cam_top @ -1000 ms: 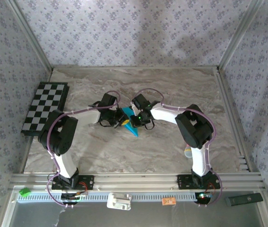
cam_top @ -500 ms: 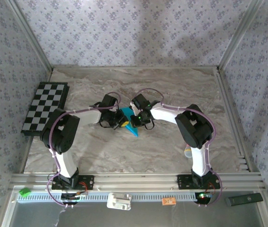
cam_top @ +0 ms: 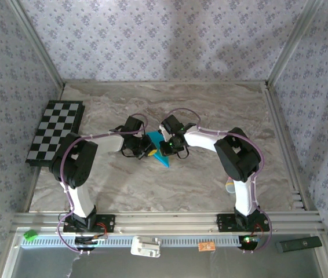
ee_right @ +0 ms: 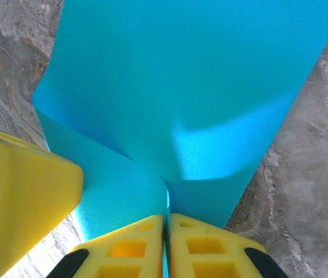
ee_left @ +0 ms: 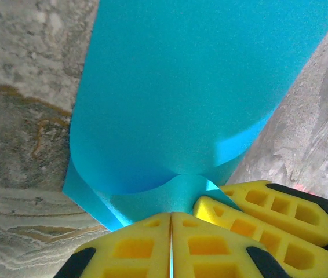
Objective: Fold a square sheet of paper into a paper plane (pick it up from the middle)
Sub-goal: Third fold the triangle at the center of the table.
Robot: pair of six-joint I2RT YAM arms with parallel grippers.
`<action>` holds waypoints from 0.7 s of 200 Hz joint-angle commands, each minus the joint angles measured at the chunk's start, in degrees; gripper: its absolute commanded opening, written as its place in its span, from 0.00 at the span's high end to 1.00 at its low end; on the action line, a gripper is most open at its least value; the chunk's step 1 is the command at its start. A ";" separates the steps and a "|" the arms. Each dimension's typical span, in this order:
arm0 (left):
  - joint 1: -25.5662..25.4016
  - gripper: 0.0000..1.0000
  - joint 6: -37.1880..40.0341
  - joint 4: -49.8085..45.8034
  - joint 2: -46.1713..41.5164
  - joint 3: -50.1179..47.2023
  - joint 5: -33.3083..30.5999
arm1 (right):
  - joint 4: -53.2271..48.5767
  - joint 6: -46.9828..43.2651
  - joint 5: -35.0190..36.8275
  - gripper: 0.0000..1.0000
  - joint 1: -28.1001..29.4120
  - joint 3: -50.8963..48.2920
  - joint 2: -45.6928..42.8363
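**Holding arrangement.** The left arm (cam_top: 77, 168) and the right arm (cam_top: 239, 156) both reach inward, so their wrists meet near the middle of the table (cam_top: 210, 110). The square sheet of paper (ee_left: 181, 87) lies there, between the two grippers. It is already creased into a narrower teal shape, with a pointed end toward the arm bases.

The left gripper (ee_left: 170, 219) has its yellow fingers pressed together, with a thin line of teal caught between them; it is clamped on the paper's edge. The right gripper (ee_right: 166, 220) is closed in the same way on the same edge, just beside the left one.

In both wrist views the paper rises off the table in a soft curl toward the pinch, while its far part lies flat on the surface. My judgement is that the twin pinch is meant to gather the layers along a centre line, with the free length resting on the table to keep it steady. The fold looks partly done. No finished dart is evident.

**Surface and room.** Patterned wallpaper panels (cam_top: 152, 35) enclose the cell on three sides, with metal posts at the corners. The table top is a marbled grey-brown and matte. An aluminium rail (cam_top: 170, 221) carries both bases along the near edge. A checkered board (cam_top: 54, 130) lies at the left edge, well apart from the work. A small green item (cam_top: 31, 234) sits beyond the rail, at the near left.
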 commanded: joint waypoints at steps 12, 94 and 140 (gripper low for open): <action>0.22 0.91 1.19 -1.13 1.48 -0.40 -0.46 | -2.55 0.75 1.04 0.88 0.20 0.40 2.48; 0.23 0.92 1.28 -1.36 2.16 -0.61 -0.64 | -2.55 0.85 0.86 0.88 0.26 0.53 2.56; 0.30 0.92 1.37 -1.57 2.40 -0.69 -0.96 | -2.51 0.94 0.80 0.88 0.20 0.62 2.56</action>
